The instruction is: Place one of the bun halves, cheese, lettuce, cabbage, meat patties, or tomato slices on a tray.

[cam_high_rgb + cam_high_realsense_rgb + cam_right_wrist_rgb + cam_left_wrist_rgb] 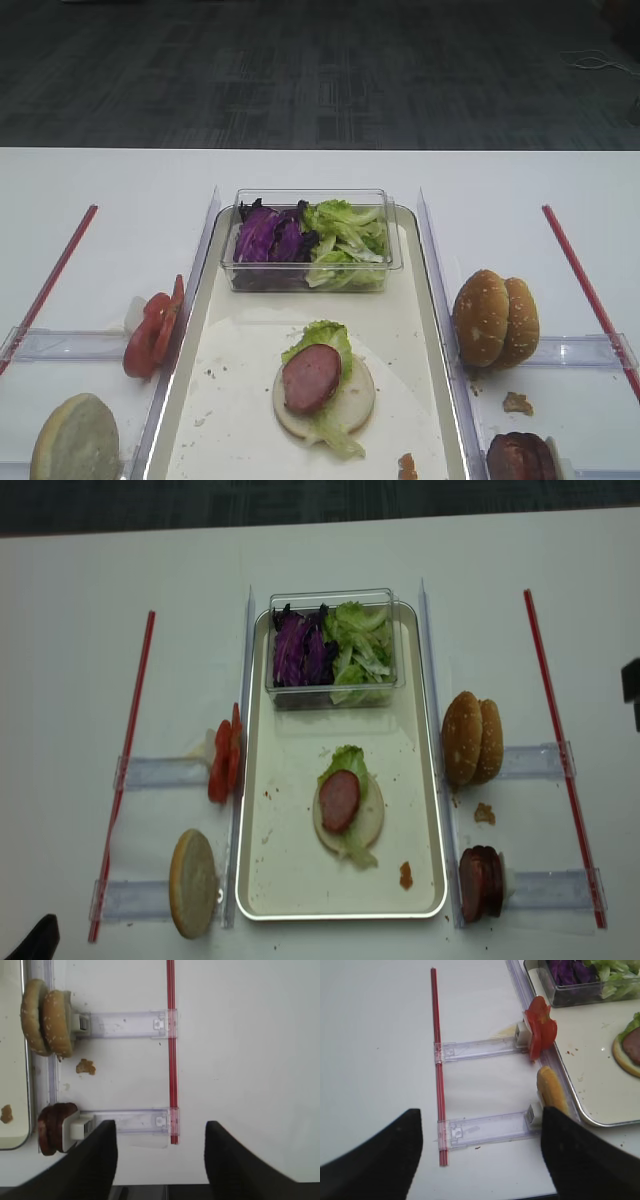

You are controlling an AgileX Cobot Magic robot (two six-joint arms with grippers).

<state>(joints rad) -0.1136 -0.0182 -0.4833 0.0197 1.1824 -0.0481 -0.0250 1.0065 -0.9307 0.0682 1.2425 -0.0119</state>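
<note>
Tray (255,880) sits long-ways down the middle of the white table (80,570), and it's already got a little stack going: a bun half (365,825) lying cut face up, a frilly piece of lettuce (350,758) on it, and one meat patty (340,800) on top of that. At the far end of the tray there's a clear plastic box (335,692) with purple cabbage (300,650) on the left side and more lettuce on the right. Off the tray's left edge, the tomato slices (222,762) stand on edge in a clear holder, and nearer the camera another bun half (193,882) stands upright the same way. On the right side, two sesame bun halves (472,738) stand together, with the remaining meat patties (480,882) standing in the holder below them and a crumb (484,813) on the table between. Red strips (558,750) run along the outer ends of the holders on both sides. Right claw (160,1152) hovers over bare table just beside the patty holder, fingers spread wide with nothing between them. Left claw (480,1152) is the same deal on its side, spread apart and empty, near the upright bun half.
</note>
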